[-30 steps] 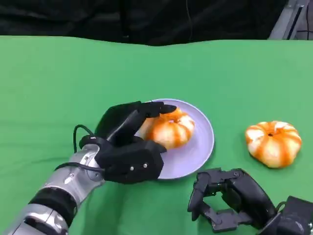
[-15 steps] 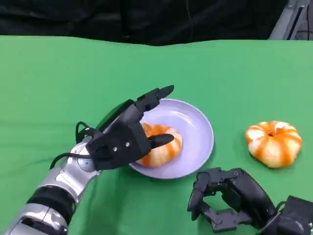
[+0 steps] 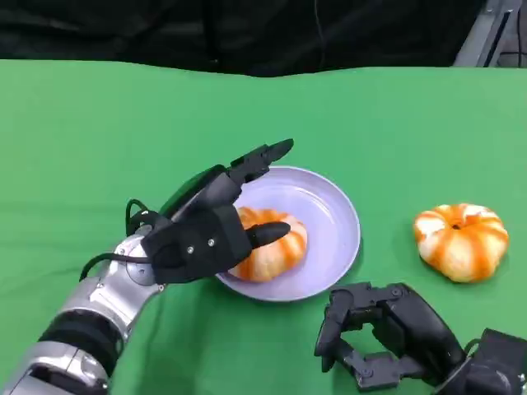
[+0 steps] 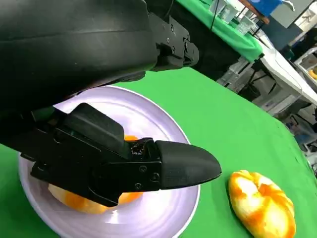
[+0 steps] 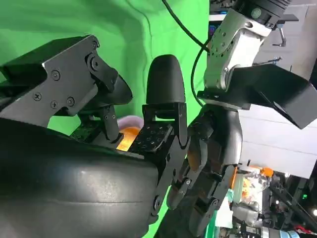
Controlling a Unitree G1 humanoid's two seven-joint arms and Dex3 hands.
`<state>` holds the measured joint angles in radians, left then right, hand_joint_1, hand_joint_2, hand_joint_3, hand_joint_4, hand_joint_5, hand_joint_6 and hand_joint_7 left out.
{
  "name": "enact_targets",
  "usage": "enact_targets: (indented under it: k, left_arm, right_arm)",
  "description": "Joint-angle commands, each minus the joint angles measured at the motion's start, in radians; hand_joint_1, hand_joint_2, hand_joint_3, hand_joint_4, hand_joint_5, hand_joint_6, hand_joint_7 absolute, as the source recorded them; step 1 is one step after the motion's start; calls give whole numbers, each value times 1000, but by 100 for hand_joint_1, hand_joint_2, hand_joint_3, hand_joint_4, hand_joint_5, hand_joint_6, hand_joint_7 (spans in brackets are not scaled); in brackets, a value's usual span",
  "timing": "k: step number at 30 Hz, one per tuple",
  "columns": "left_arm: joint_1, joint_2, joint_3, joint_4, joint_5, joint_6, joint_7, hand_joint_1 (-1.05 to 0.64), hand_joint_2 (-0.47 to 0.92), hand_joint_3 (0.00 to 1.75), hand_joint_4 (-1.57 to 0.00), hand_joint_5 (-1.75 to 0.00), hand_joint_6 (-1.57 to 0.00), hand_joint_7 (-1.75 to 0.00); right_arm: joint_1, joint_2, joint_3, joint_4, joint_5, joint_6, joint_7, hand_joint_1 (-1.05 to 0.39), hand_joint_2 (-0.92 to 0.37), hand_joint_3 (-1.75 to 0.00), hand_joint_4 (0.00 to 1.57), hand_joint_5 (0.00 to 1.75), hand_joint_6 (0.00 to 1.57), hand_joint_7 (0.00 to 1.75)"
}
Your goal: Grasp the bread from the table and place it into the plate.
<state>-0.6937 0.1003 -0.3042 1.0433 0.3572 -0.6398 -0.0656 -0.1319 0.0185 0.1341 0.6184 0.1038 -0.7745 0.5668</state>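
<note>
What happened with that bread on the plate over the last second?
The left hand brought the bread from the plate's middle toward its near left edge and opened its fingers; whether it still touches is unclear. The second bread on the table and the right hand stayed put.

You get bright, even overhead light on the green surface (image 3: 99,123), soft shadows, and blurred black fingers (image 4: 183,166) close to the wrist cameras.
</note>
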Motion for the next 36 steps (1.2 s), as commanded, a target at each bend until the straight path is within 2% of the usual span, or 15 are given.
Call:
enact_targets:
  k: [1, 2, 4, 5, 8, 9, 11, 16, 25, 36]
  left_arm:
    - [14, 20, 2, -10, 2, 0, -11, -103, 92, 67, -14, 0, -8, 0]
    - [44, 6, 49, -35, -54, -30, 9, -102, 92, 66, -18, -2, -10, -1]
    - [87, -24, 125, -66, -137, -93, 56, -94, 92, 60, -34, -6, -18, -3]
    - [97, -32, 144, -74, -156, -108, 66, -90, 92, 58, -40, -6, -21, -3]
    - [122, -39, 170, -101, -178, -129, 71, -89, 92, 57, -44, -6, -23, -3]
    - [138, -43, 184, -122, -192, -138, 74, -84, 92, 54, -52, -7, -29, -3]
    - [168, -47, 206, -163, -212, -146, 77, -80, 92, 51, -59, -7, -33, -4]
    - [190, -49, 220, -202, -210, -136, 73, -78, 92, 49, -62, -6, -36, -3]
    - [323, -44, 272, -336, -305, -145, 27, -71, 92, 45, -76, -6, -45, -3]
    - [447, -36, 312, -386, -382, -198, -32, -63, 92, 46, -81, -4, -49, -3]
  right_arm:
    - [10, -11, 1, -12, 6, 5, -1, 12, -53, -115, 95, 135, 92, 106]
    - [8, -9, 1, -10, 5, 4, -2, 12, -53, -115, 95, 135, 92, 106]
    - [-1, -12, -5, 5, 11, 0, 4, 13, -54, -115, 95, 135, 93, 106]
    - [-4, -13, -7, 10, 13, -1, 6, 13, -54, -115, 95, 134, 93, 106]
    - [-1, -13, -7, 11, 17, -3, 11, 13, -54, -114, 95, 134, 93, 106]
    - [2, -13, -7, 9, 18, -4, 14, 12, -54, -114, 94, 134, 93, 106]
    - [7, -13, -6, 4, 16, -5, 14, 11, -54, -114, 94, 133, 93, 106]
    - [7, -14, -6, 6, 13, -6, 13, 10, -53, -114, 94, 133, 93, 106]
    - [5, -12, -7, 16, 11, -14, 10, 10, -53, -114, 95, 131, 93, 105]
    - [0, -22, -15, 31, 22, -23, 27, 10, -54, -113, 96, 131, 94, 105]
